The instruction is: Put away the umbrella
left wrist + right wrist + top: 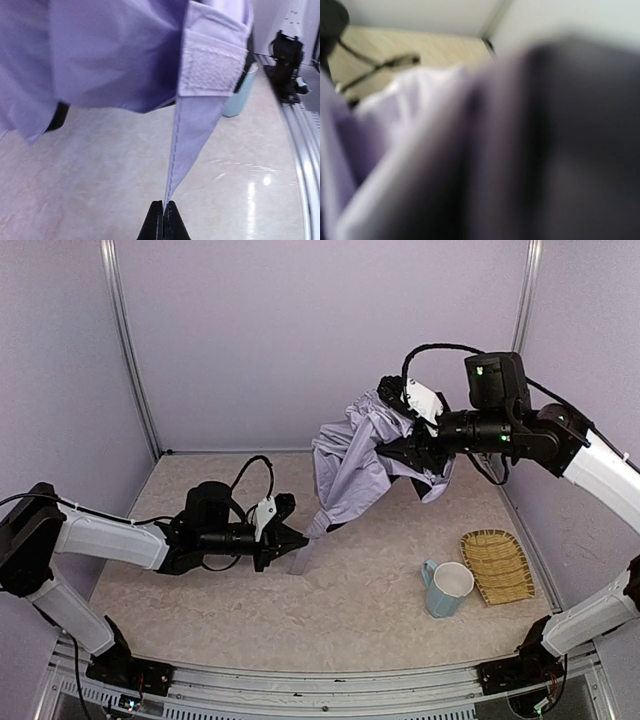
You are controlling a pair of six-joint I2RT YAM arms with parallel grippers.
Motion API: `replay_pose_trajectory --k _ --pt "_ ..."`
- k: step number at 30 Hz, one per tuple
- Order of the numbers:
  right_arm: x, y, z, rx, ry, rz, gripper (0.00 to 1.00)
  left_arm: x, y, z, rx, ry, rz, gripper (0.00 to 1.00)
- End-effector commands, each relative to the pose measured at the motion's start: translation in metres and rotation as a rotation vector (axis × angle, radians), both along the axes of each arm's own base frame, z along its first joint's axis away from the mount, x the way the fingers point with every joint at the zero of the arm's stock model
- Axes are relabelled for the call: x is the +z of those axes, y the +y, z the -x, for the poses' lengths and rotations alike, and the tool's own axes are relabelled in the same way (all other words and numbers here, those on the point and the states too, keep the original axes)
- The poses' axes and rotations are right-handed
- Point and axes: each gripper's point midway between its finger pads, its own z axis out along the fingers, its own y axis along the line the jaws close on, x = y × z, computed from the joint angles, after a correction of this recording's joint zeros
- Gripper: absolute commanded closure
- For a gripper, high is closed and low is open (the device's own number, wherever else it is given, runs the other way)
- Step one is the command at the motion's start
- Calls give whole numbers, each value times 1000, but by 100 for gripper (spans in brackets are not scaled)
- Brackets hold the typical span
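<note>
It was a lab test cell: plain panel walls (320, 330) on metal posts (128, 340) enclosed the beige table (360, 590) on three sides.

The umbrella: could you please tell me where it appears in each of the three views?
Top external: umbrella at centre, hanging above the table.
Left wrist: umbrella fills the upper half, strap running down into the shut left fingers.
Right wrist: umbrella, blurred, fills most of the frame.
Shared landmark: the beige table.

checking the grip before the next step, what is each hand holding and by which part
Both hold the umbrella: the left hand pinches the tip of its closure strap, the right hand grips the bunched canopy.
</note>
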Motion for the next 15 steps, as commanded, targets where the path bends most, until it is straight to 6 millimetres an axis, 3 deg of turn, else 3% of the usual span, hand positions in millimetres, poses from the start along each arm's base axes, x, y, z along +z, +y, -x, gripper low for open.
replay_pose_trajectory --k 1,4,7,11,15 --pt "20 1 8 -56 -62 5 97 -19 14 -71 224 -80 -151 100" --pt "2 30 36 8 -95 93 96 -24 10 -112 303 -138 -188 100" --pt "-32 47 48 -22 -124 215 97 -19 9 -152 356 -179 -187 100" --pt "-91 73 66 -41 -216 391 100 -10 2 -177 302 -216 -136 100" --pt "-152 103 92 53 -250 539 100 -11 -7 -189 267 -284 -139 100"
